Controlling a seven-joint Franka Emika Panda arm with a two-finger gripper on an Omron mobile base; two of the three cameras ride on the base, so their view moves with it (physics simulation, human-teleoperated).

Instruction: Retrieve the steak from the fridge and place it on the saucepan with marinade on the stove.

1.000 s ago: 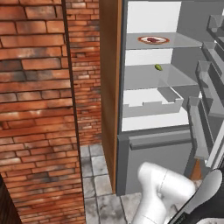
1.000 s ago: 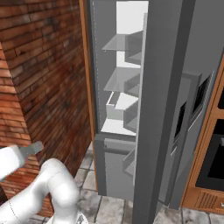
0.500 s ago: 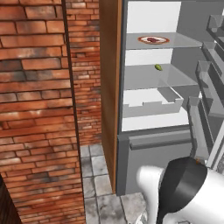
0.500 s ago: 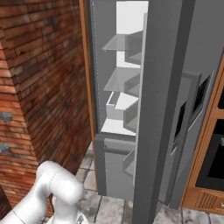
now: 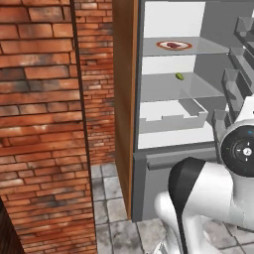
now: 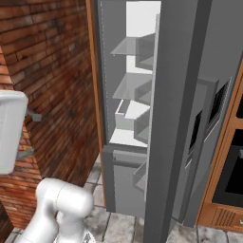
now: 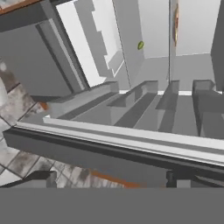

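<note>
1. Grey steel all round: the fridge (image 5: 218,30) stands open, its white inside filling the upper right of the left base view, and its door (image 6: 175,118) runs edge-on down the middle of the right base view.

2. The steak (image 5: 173,45) lies on an orange-rimmed plate (image 5: 186,45) on the top glass shelf, at the upper right of the left base view. It looks like a small flat red slab, and nothing is touching it.

3. One shelf down sits a small green fruit (image 5: 179,76), on its own and well apart from the plate.

4. In the hand view the camera is rolled, so the shelves run up and down the frame. The fruit (image 7: 140,45) shows at upper centre, and the plate (image 7: 176,22) is a thin orange-red sliver seen edge-on at the upper right.

5. The claw (image 7: 111,178) is spread wide with nothing between its tips, which rise at the bottom of the hand view. The door bins lie close in front of them.

6. The relation that matters: the steak lies far ahead of the claw, deep in the fridge and higher than where the hand points now, I judge. The door bins stand between the two.

7. The slab's long axis I cannot tell at this size, since it is too small and too flat.

8. My guess is that the reach has barely begun. The hand needs to rise to the top shelf and come in over the plate.
</note>
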